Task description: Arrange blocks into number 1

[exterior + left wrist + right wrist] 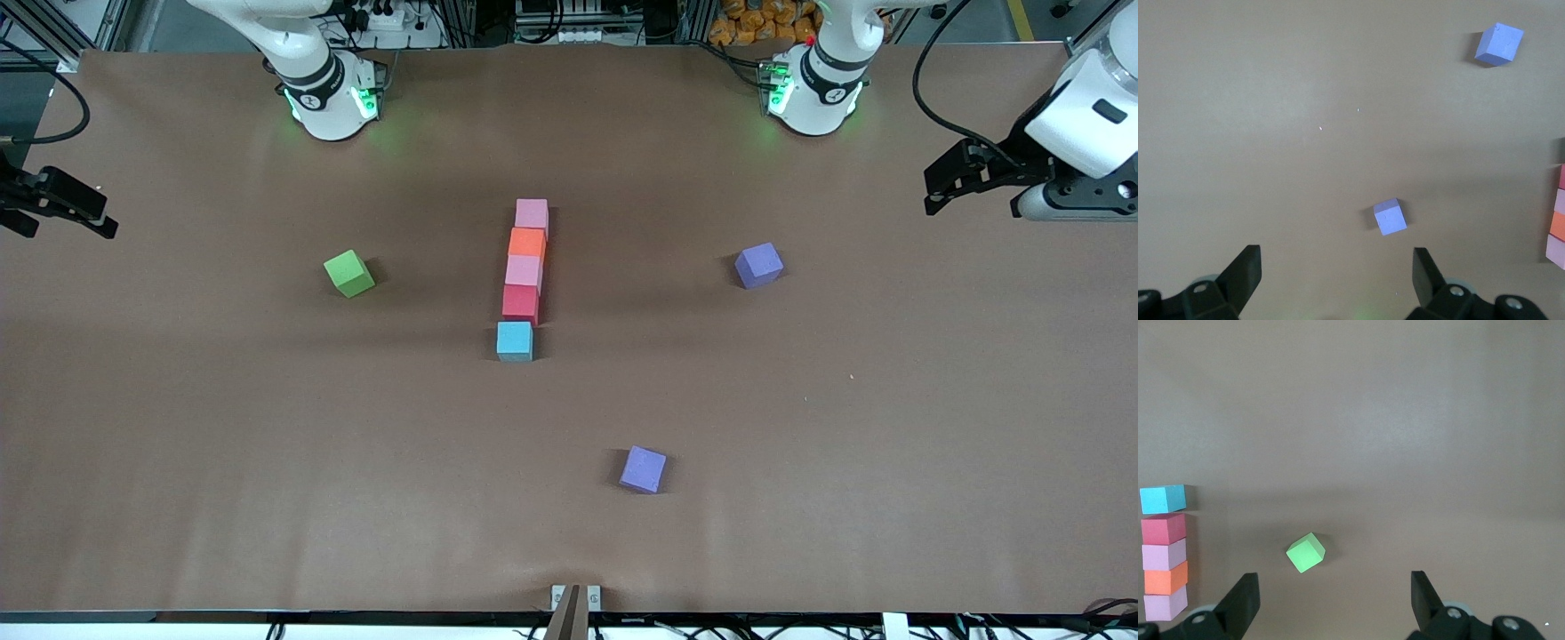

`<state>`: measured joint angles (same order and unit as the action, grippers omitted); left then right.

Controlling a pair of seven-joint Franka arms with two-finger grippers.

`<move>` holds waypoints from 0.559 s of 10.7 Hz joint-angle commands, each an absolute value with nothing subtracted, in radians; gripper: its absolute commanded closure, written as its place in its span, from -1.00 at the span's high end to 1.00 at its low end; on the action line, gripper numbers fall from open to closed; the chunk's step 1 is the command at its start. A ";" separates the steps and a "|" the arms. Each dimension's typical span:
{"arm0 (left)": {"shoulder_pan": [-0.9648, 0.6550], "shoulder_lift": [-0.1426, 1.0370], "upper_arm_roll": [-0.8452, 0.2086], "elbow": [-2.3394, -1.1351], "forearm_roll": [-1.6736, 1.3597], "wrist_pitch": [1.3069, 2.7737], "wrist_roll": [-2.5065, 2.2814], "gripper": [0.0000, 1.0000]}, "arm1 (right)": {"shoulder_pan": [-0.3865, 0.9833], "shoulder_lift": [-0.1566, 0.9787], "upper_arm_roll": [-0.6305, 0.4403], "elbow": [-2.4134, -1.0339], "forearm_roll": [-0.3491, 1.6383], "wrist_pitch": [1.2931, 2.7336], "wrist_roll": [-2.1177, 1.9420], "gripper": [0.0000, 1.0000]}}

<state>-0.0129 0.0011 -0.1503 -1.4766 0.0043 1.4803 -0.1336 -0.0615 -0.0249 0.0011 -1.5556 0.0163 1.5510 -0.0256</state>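
Five blocks lie in a single line at the table's middle. From the robots' bases toward the front camera they are a pink block (532, 215) (1166, 603), an orange block (527, 243) (1166, 578), a second pink block (524, 270) (1165, 555), a red block (520, 302) (1164, 529) and a light blue block (515, 341) (1163, 499). The light blue one sits a touch off line toward the right arm's end. My left gripper (929, 189) (1336, 270) hangs open and empty over the left arm's end of the table. My right gripper (71, 213) (1335, 593) hangs open and empty over the other end.
A green cube (348, 273) (1305, 553) lies beside the line, toward the right arm's end. One purple cube (758, 265) (1390, 217) lies toward the left arm's end. Another purple cube (643, 468) (1499, 43) lies nearer the front camera than the line.
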 commanded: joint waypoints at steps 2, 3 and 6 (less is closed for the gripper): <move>0.011 0.000 -0.150 -1.474 -0.008 1.439 -0.120 1.00 | -0.032 -0.026 0.006 -1.551 -0.051 1.546 -0.035 1.00; 0.021 0.000 -0.150 -1.476 -0.008 1.439 -0.118 1.00 | -0.032 -0.028 0.006 -1.554 -0.051 1.546 -0.034 1.00; 0.032 0.000 -0.150 -1.476 -0.008 1.436 -0.112 1.00 | -0.041 -0.028 0.002 -1.558 -0.040 1.557 -0.034 1.00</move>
